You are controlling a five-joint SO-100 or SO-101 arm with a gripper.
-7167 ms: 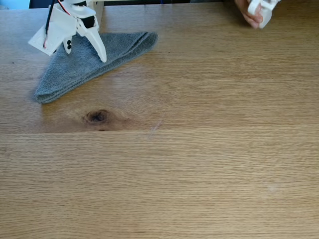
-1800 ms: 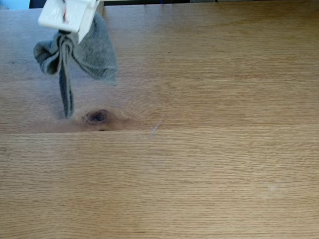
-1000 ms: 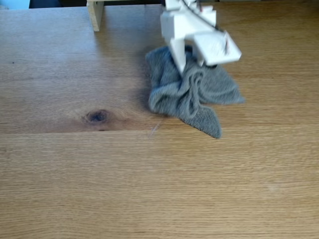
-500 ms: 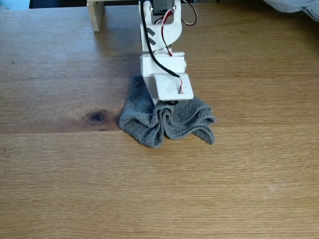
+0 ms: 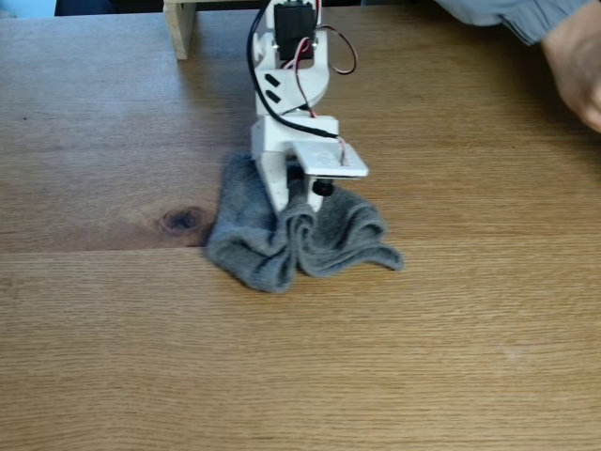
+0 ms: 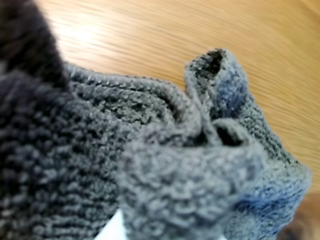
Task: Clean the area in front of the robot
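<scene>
The area (image 5: 394, 376), that big oak tabletop, is mostly bare in the fixed view, with the grey cloth (image 5: 329, 240) bunched up just right of the dark knot (image 5: 182, 220), roughly midway between the far and near edges. The robot (image 5: 293, 94) reaches in from the far edge and its gripper (image 5: 286, 218) is buried in the folds, pinching the cloth, tips hidden by the terry. A person's hand (image 5: 575, 66) and grey sleeve (image 5: 502, 14) hang over the far right corner, and a wooden block (image 5: 178, 26) stands at the far edge left of the arm.

Wrist view: basically all cloth (image 6: 165, 165), gathered into a tight pucker right at the lens, with a strip of bare table (image 6: 150, 35) beyond it.

For wiping well, I'd say keep the pinch firm and low so the cloth drags flat rather than riding up as a ball. Right now it's wadded, so only a small patch touches wood. Slow overlapping passes toward the near edge would probably cover more, and stay clear of that hand.
</scene>
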